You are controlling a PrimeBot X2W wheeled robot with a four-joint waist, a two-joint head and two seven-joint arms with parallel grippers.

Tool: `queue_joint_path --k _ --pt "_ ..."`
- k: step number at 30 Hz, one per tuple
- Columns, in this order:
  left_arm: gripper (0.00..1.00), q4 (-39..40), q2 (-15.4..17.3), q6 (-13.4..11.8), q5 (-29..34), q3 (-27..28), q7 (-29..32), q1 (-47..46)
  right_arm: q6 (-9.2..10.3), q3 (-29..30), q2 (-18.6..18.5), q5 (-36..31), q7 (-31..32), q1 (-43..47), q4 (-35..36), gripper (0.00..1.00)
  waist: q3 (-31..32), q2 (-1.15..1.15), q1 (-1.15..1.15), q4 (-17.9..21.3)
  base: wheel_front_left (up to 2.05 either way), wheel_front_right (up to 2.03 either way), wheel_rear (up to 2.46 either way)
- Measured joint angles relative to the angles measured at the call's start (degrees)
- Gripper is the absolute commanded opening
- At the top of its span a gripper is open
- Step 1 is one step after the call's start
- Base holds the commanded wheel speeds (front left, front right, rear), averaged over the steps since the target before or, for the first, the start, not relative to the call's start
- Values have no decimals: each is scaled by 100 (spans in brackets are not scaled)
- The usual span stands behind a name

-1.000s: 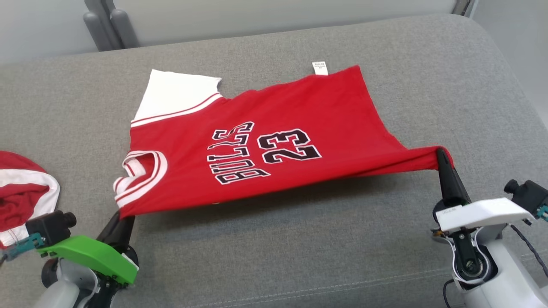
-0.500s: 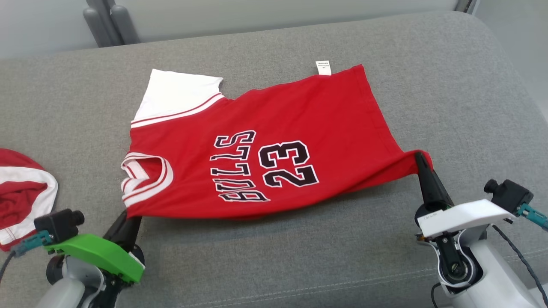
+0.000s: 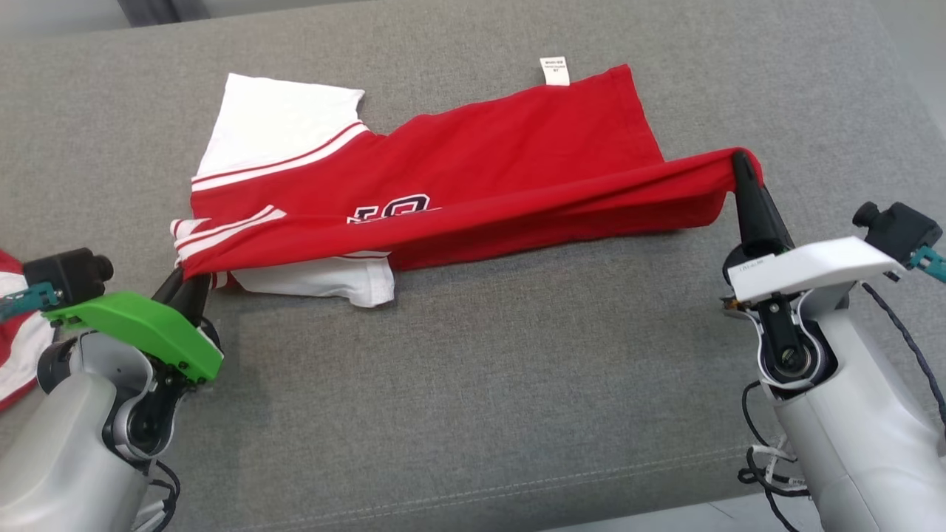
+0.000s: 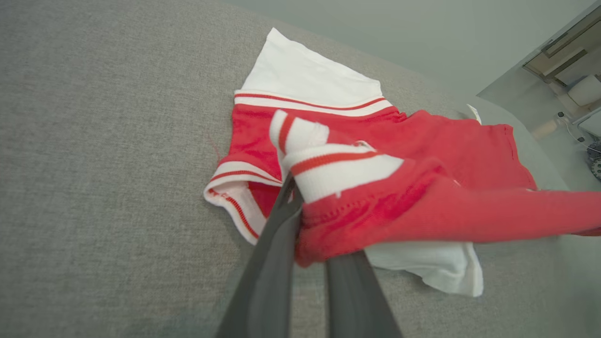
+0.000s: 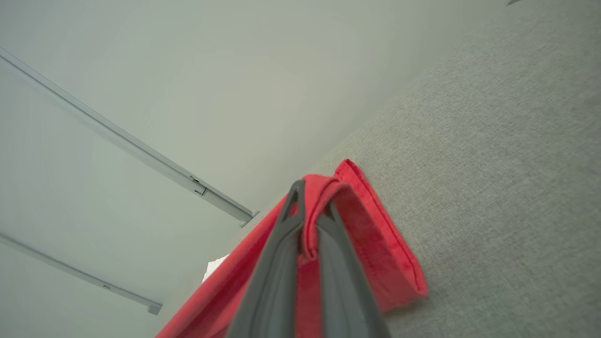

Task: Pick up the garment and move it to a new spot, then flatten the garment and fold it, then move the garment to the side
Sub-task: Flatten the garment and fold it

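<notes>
1. At the far left edge lies another red-and-white cloth (image 3: 16,347), well apart from the work (probably no part of this job).
2. The left gripper (image 3: 179,281) is clenched on the collar-end corner of the garment (image 3: 510,148), holding it lifted off the grey cushion (image 3: 473,414).
3. The garment, a red jersey with white sleeves, lies across the middle of the cushion. Its far half rests flat with the label (image 3: 556,72) at the far edge. Its near edge is raised and stretched taut between the two grippers, partly over the printed front. One white sleeve (image 3: 325,279) pokes out underneath.
4. The right gripper (image 3: 742,168) is pinched tight on the hem-end corner, which is also raised.
5. Judging by this, the moving and flattening look finished and the first fold is under way. What remains is to lay the raised edge down over the far half, make any further folds, and move the garment to the side.
</notes>
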State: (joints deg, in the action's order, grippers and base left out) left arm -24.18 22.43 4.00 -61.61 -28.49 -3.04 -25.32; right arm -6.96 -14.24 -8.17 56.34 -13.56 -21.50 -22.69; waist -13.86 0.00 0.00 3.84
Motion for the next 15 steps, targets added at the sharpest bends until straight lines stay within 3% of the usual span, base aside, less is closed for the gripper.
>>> queue_joint_path --k 1,2,3,4,5,7,8,9,10,15 --pt "0 -78 -9 0 44 -48 10 -84 3 -12 7 -18 5 -97 -79 0 -51 0 0 6 0 0 0" --pt "10 -154 -27 1 134 -104 59 -165 8 -21 10 -43 33 -180 -165 0 -98 0 0 10 0 0 0" --pt "45 -227 -63 2 208 -144 73 -238 8 -29 9 -57 35 -242 -252 0 -145 0 0 14 0 0 0" --pt "91 -313 -112 7 236 -165 71 -302 8 -35 11 -76 34 -292 -344 0 -185 0 0 14 0 0 0" --pt "100 -381 -164 10 237 -168 71 -352 8 -46 13 -98 33 -328 -431 0 -220 0 0 15 0 0 0" --pt "100 -500 -216 11 276 -172 33 -415 8 -79 31 -107 32 -391 -597 1 -268 0 0 10 0 0 0" --pt "100 -544 -221 35 286 -168 -14 -436 8 -91 48 -122 32 -415 -657 29 -280 0 0 4 0 0 0" --pt "100 -576 -222 52 293 -168 -46 -447 7 -97 68 -138 31 -434 -713 70 -284 0 0 -5 0 0 0" --pt "100 -615 -222 56 316 -171 -92 -452 7 -99 86 -140 31 -451 -779 100 -283 0 0 -14 0 0 0" --pt "100 -725 -215 118 516 -230 -333 -454 3 -80 90 -207 -12 -503 -987 100 -213 0 0 -69 0 0 0"
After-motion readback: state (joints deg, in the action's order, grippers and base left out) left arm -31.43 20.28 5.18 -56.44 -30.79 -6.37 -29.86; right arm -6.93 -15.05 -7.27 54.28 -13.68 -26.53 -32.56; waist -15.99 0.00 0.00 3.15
